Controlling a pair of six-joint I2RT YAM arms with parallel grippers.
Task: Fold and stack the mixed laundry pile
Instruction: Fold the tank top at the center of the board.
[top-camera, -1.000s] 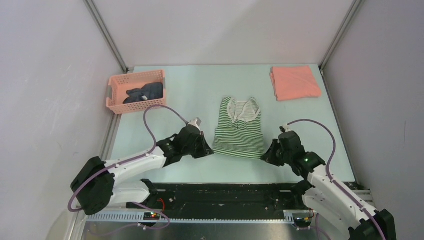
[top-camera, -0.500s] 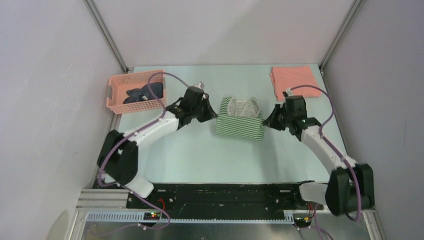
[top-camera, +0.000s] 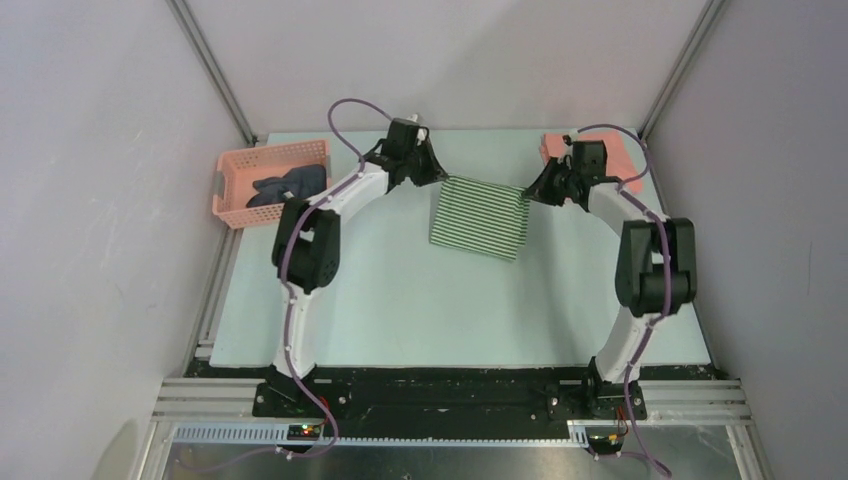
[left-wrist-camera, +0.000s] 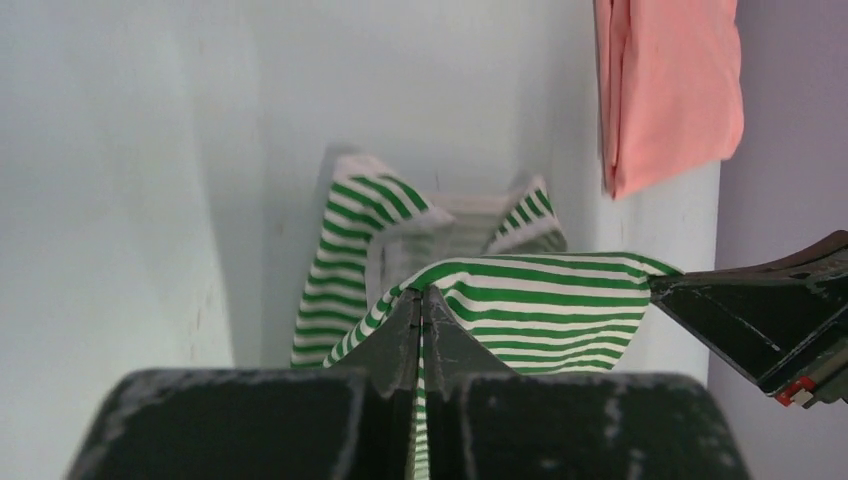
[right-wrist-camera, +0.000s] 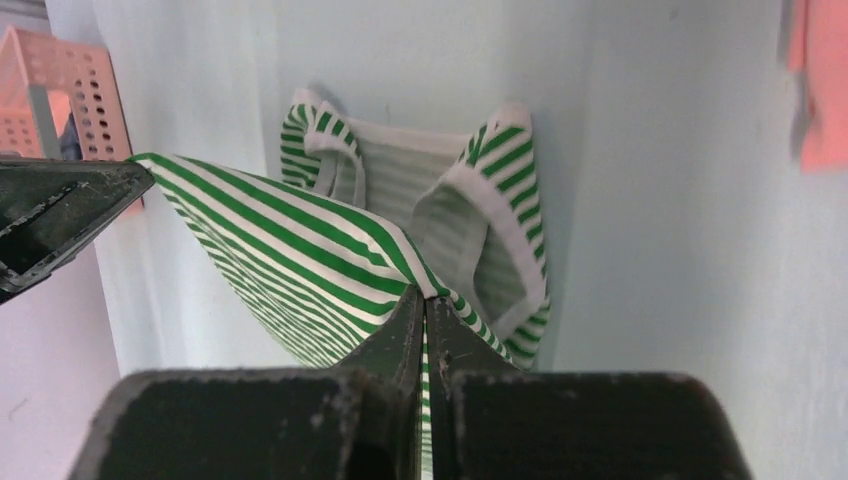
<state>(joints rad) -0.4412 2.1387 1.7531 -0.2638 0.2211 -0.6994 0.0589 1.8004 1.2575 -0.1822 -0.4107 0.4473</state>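
Observation:
The green-and-white striped garment (top-camera: 480, 216) lies mid-table, its near hem lifted and drawn over its upper part. My left gripper (top-camera: 441, 178) is shut on its left hem corner (left-wrist-camera: 420, 290). My right gripper (top-camera: 527, 195) is shut on the right hem corner (right-wrist-camera: 425, 295). Below the stretched hem, both wrist views show the white-trimmed neck and armholes (right-wrist-camera: 470, 210) resting on the table. A folded salmon-pink shirt (top-camera: 622, 158) lies at the far right corner, partly behind the right arm. The dark navy-grey garment (top-camera: 288, 186) sits in the pink basket.
The pink lattice basket (top-camera: 240, 170) stands at the far left of the pale green table (top-camera: 400, 300). Grey walls and metal frame posts close in the back and sides. Both arms stretch far out over the table from their bases at the near edge.
Both grippers have carried the striped garment's near hem away from the arm bases, from mid-table to the far side, folding it over its neckline. Both arms have stretched out.

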